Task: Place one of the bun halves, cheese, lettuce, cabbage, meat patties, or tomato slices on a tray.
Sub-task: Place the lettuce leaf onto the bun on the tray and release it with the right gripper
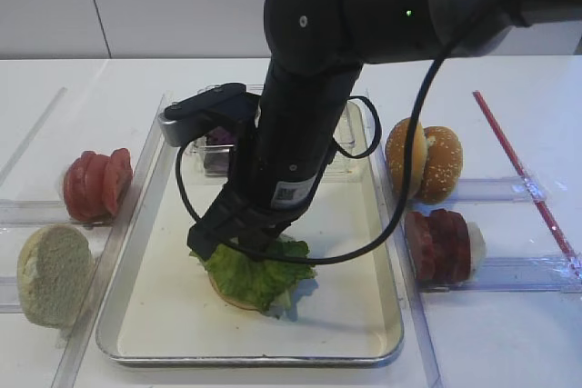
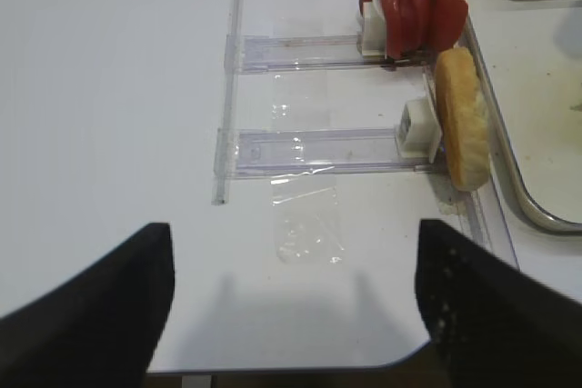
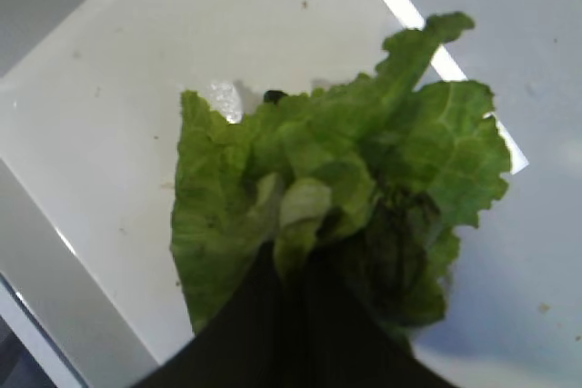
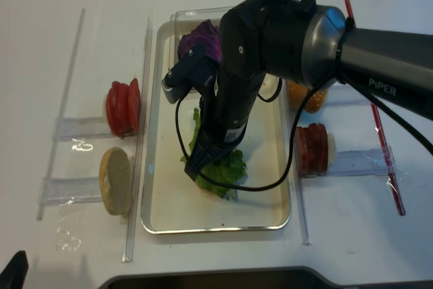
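The silver tray (image 1: 136,302) is seen at the centre of the white table (image 1: 491,333). Over its middle the right gripper (image 1: 238,241) is clenched on the green lettuce (image 1: 259,274), which is pressed onto a bun half lying in the tray. At nine o'clock, the tomato slices (image 1: 95,184) and a pale bun half (image 1: 53,274) are stood on edge. The left gripper (image 2: 291,288) is held spread wide, grasping nothing.

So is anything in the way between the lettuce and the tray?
No. The right end effector holds the lettuce right over the tray, with only a bun half under it.
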